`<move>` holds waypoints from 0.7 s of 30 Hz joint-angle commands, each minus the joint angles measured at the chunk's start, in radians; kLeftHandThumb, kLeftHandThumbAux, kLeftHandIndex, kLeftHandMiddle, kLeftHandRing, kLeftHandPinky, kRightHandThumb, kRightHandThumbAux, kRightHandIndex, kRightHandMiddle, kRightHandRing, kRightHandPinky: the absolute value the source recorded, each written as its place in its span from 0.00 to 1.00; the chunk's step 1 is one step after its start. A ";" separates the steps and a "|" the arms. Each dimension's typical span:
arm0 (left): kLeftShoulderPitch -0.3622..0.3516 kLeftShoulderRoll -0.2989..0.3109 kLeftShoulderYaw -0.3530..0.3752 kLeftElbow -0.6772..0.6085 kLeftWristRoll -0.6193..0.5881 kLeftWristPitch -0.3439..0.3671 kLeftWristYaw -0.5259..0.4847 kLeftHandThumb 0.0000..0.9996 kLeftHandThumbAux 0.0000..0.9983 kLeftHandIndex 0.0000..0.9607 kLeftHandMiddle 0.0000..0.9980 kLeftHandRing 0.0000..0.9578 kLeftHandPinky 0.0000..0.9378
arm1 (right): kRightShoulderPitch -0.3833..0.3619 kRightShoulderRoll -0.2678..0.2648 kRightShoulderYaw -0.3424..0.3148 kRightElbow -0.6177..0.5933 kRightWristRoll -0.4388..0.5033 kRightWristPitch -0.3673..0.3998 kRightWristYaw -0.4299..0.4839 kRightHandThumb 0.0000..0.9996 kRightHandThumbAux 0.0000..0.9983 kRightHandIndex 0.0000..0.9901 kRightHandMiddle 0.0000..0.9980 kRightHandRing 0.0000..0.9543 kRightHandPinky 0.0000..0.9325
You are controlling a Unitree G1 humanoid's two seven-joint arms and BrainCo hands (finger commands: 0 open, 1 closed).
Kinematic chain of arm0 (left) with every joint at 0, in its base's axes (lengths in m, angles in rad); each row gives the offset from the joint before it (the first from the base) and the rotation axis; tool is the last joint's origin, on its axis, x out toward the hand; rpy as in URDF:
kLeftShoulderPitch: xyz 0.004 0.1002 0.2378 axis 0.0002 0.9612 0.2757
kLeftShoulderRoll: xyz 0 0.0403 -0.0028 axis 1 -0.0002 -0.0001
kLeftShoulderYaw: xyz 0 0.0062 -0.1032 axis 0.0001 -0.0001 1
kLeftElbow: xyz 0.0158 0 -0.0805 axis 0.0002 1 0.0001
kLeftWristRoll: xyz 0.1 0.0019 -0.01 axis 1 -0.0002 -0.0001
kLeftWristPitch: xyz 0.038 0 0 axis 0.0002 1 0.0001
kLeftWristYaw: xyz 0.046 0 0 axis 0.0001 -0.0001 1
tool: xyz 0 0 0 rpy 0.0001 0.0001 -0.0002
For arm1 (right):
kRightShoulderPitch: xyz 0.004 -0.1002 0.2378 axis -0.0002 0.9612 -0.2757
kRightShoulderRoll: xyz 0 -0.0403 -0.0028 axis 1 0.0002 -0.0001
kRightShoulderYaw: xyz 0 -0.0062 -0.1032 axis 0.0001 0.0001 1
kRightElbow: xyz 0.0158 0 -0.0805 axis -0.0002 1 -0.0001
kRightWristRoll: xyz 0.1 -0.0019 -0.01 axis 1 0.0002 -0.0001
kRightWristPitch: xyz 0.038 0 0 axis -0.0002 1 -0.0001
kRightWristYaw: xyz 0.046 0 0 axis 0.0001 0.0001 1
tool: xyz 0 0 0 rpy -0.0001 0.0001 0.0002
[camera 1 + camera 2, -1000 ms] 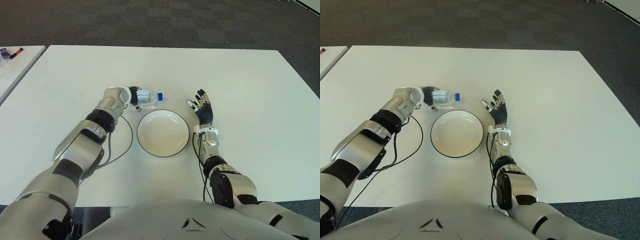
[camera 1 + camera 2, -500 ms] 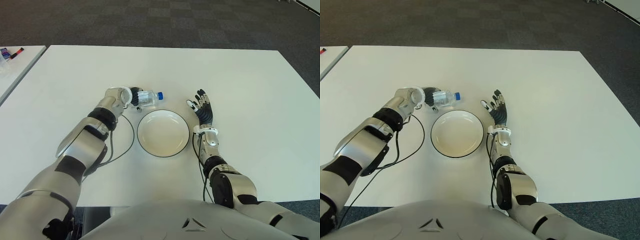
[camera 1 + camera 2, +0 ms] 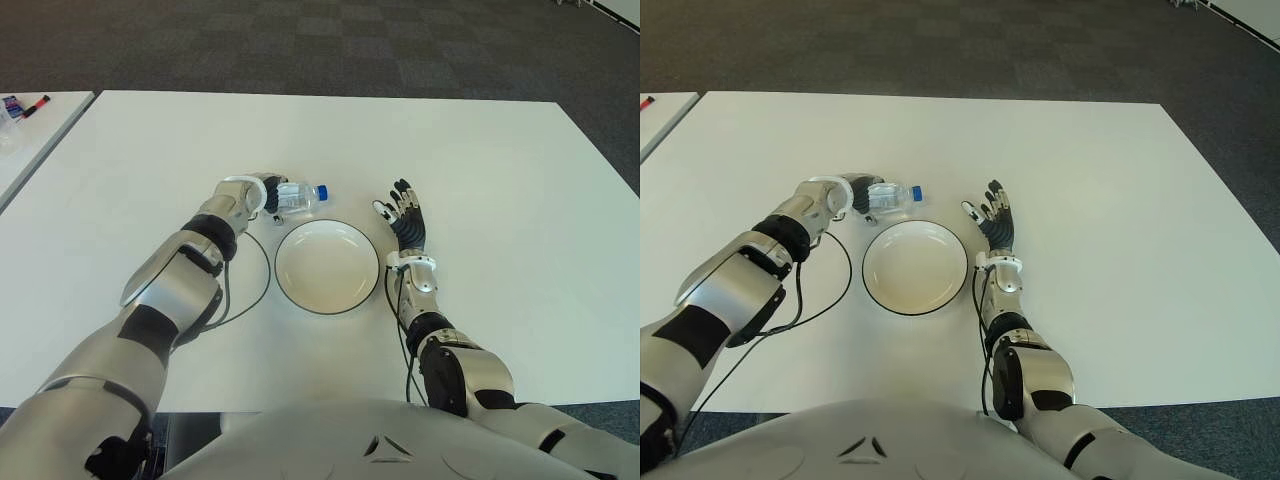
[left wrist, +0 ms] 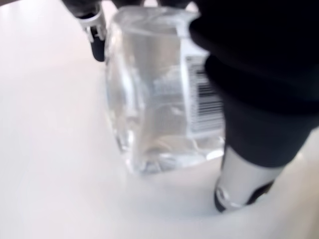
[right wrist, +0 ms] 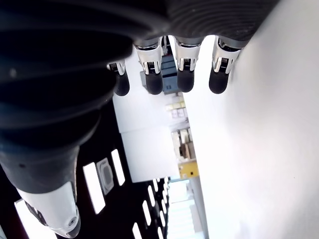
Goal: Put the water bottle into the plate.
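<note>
Left hand [image 3: 262, 192] open round water bottle [image 3: 298, 196], lying at plate's [image 3: 326, 266] eleven o'clock. Right hand [image 3: 407, 222] spread at three o'clock

The white table [image 3: 480, 150] lies bare over its far half and its whole right part, giving a hand open passage there. Near the middle the plate [image 3: 327, 266] sits hemmed in: the water bottle [image 3: 298, 196] lies on its side just beyond its far left rim, between the left hand's open fingers, while the right hand [image 3: 405, 215], fingers spread, stands just beside its right edge.
</note>
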 commanded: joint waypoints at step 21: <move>0.037 -0.022 -0.065 0.079 0.043 -0.074 0.083 0.00 0.92 0.00 0.00 0.00 0.04 | 0.061 0.016 -0.006 0.041 0.010 0.037 0.005 0.03 0.75 0.07 0.06 0.04 0.09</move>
